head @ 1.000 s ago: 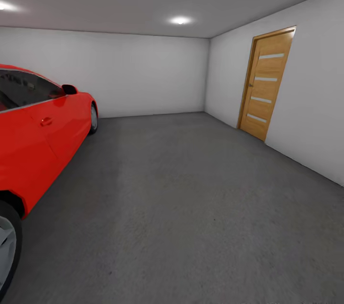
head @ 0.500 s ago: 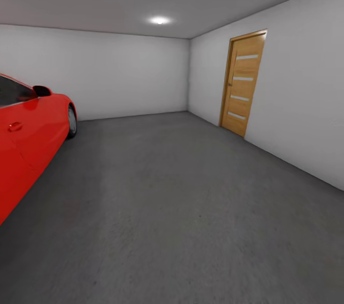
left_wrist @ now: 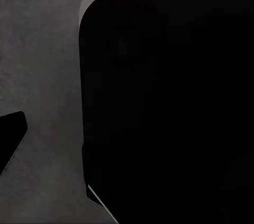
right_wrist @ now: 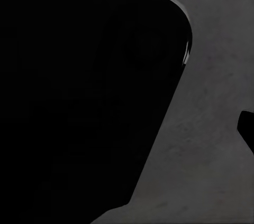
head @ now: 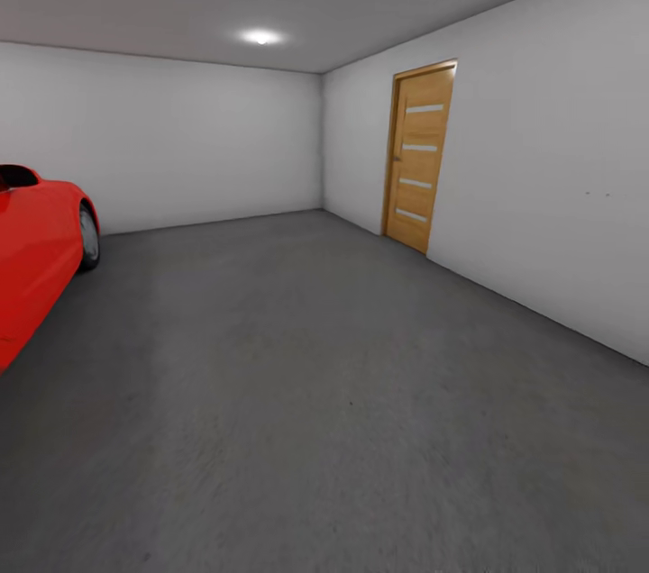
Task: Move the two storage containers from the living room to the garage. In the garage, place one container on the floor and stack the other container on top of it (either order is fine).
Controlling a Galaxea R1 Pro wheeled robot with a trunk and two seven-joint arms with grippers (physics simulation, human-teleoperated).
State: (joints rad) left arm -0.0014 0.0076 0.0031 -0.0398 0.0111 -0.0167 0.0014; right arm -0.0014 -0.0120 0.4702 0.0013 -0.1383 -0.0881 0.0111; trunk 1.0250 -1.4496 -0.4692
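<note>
I am in the garage, facing its dark grey concrete floor (head: pixel 306 375) and grey-white walls (head: pixel 180 140). The two storage containers are out of view. Each wrist view looks down past a large black rounded body (left_wrist: pixel 169 97) (right_wrist: pixel 84 86) onto the concrete floor (left_wrist: pixel 42 65) (right_wrist: pixel 211 145). A dark tip (left_wrist: pixel 10 142) sits at the edge of the left wrist view, and another dark tip (right_wrist: pixel 246 129) at the edge of the right wrist view. Whether the jaws stand open or shut cannot be made out.
A red car (head: pixel 31 258) stands at the left, its front wheel (head: pixel 87 237) toward the back wall. A wooden panel door (head: pixel 417 157) is set in the right wall. A ceiling light (head: pixel 260 37) glows above. Bare concrete stretches between car and right wall.
The whole head view has swung to the right: the car and the door have slid leftward in the picture, and less of the car is seen. That is camera motion.
</note>
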